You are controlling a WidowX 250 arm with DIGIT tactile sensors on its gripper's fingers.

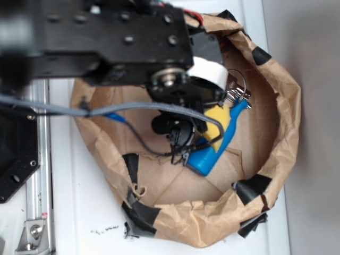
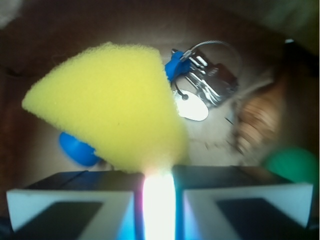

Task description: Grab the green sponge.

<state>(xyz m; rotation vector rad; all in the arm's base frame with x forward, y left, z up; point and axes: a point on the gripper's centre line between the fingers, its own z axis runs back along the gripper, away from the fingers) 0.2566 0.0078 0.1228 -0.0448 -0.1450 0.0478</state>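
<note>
**Yellow sponge sits right in front of the fingers, grip unclear**

In the wrist view the green sponge, yellow foam in fact, fills the middle and reaches down to the gripper. Glare washes out the narrow gap between the white pads, so whether they clamp the sponge cannot be told. A blue bottle is mostly hidden behind it. Metal clips lie beyond; a green ball is blurred. From outside, the arm covers much of the paper bag.
</note>
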